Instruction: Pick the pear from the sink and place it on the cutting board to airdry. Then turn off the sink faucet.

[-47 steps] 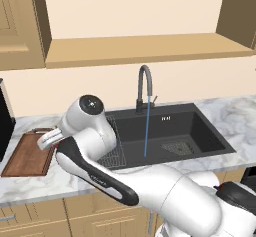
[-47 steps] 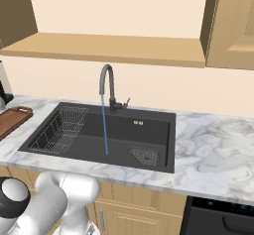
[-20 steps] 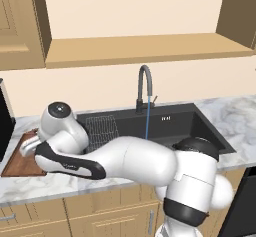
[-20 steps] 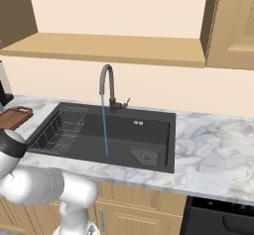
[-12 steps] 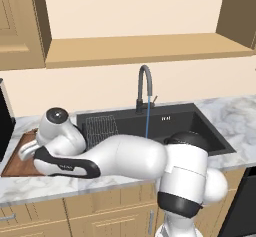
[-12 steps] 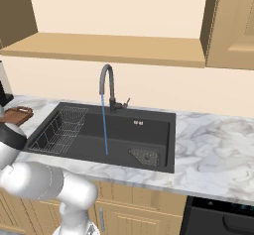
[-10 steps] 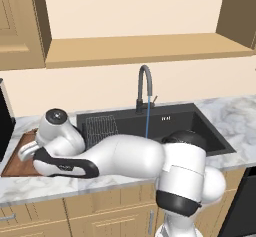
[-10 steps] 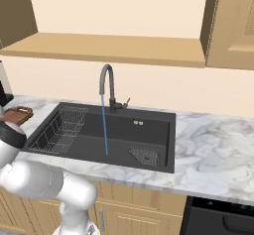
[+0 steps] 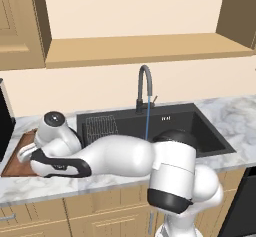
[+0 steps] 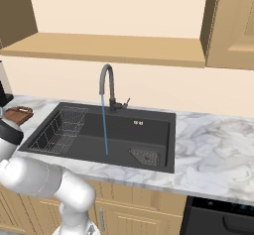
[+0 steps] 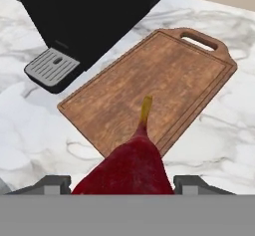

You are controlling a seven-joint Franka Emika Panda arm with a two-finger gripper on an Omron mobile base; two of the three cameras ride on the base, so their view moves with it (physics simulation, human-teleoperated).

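- Plain cream back wall [image 9: 130,8] above the counter, matte and evenly lit.
- Long light-wood open shelf [image 10: 114,48] runs along the wall.
- Tan wooden upper cabinets with panelled doors [image 10: 230,23] at both ends of the shelf.
- White-and-grey marble countertop [image 10: 213,147].
- Light wooden base cabinets [image 9: 65,216] under the counter.
- Black boxy appliance with a grey slotted tray [image 11: 82,21] stands on the marble.
- Dark oven front [image 10: 221,219] at lower right.
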